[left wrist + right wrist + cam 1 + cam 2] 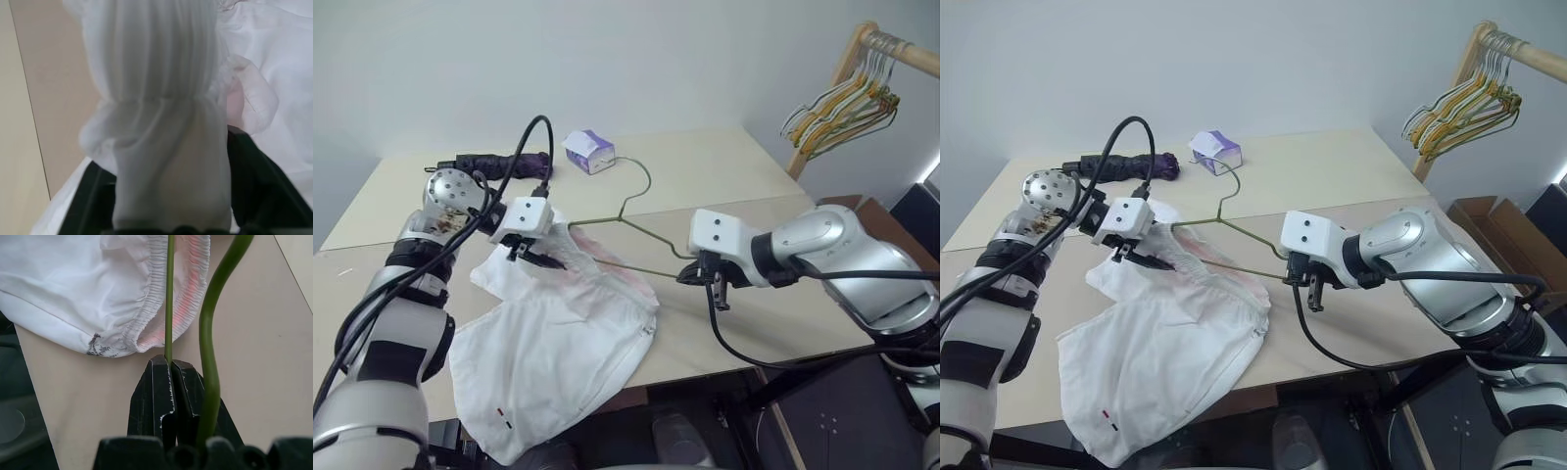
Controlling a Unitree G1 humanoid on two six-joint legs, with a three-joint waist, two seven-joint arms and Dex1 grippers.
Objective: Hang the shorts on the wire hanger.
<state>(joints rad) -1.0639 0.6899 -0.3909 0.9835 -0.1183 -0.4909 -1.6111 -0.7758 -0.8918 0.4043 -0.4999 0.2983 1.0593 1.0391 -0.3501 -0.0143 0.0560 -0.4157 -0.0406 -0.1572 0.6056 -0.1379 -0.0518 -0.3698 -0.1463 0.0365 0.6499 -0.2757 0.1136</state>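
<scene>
A pale wooden bench [724, 186] stands against a grey wall. On its left side, the left pincer [530, 257] grips a bunched fold of the white shorts [548, 362]; in the left wrist view the gathered cloth [166, 147] fills the gap between its two black fingers [264, 186]. The shorts lie crumpled on the near left part of the bench, with one leg drooping over the front edge and a small red and dark mark [504, 419] near the hem. The elastic waistband, faintly pink inside, faces the middle of the bench.

Behind the left arm, near the far edge, lie a folded dark purple umbrella [504, 162] and a small purple and white tissue box [589, 151].

In the middle, the thin olive-green wire hanger [628, 211] is held above the bench, hook towards the tissue box, one end over the waistband. The right pincer [697, 276] is clenched on the hanger's lower wire; the right wrist view shows the wire [169, 293] pinched between the fingertips [155, 382], just beside the waistband [161, 298].

At far right, a bunch of yellow and green hangers [847, 103] hangs from a wooden rail [891, 44].
</scene>
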